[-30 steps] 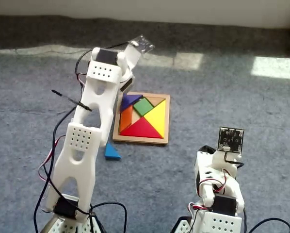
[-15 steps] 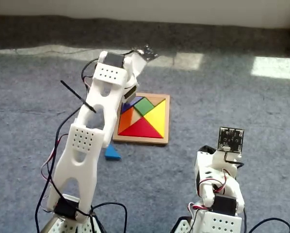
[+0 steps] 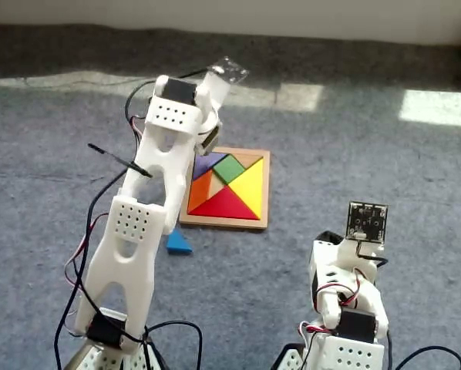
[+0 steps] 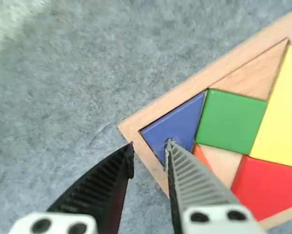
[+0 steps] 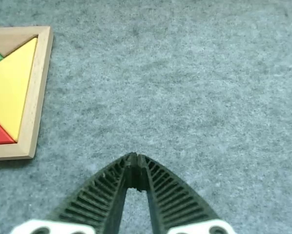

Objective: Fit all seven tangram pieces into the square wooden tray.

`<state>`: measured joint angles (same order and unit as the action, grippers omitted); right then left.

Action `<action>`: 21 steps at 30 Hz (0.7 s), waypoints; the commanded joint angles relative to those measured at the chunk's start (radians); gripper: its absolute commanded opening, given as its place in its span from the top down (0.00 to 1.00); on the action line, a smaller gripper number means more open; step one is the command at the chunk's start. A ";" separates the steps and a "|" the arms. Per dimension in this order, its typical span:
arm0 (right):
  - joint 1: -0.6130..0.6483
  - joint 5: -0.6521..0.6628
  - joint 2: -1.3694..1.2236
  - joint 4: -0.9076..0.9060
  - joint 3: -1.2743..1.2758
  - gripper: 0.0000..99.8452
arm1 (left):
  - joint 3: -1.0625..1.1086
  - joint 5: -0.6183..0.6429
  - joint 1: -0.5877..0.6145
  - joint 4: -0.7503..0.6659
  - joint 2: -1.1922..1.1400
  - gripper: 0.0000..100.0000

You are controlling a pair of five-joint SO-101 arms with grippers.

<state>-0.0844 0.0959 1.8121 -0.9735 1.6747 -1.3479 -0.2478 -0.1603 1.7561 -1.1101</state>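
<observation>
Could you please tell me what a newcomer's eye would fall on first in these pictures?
Most likely the square wooden tray on the grey carpet, nearly filled with colour, the yellow triangle brightest. Then the left gripper, open at the tray's corner by the dark blue triangle. One light blue piece lies outside the tray, on the carpet beside it.

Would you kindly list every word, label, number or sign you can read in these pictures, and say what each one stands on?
None can be read.
The wooden tray and the tangram pieces are plain, with no print on them.
Any marks on the small black board on the right arm are too small to read.
</observation>
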 commanded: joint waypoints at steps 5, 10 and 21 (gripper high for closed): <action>-0.012 0.009 -0.005 0.002 0.145 0.99 | -0.048 0.061 0.038 0.018 0.041 0.88; -0.012 0.008 -0.008 0.028 0.145 0.99 | 0.096 0.080 0.047 0.018 0.219 0.88; -0.012 0.006 -0.012 0.035 0.145 0.99 | 0.697 0.146 0.044 0.011 0.823 0.89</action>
<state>-0.0844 0.0959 1.8121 -0.9643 1.6747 -0.7679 -0.1174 -0.1281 1.7637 -0.4795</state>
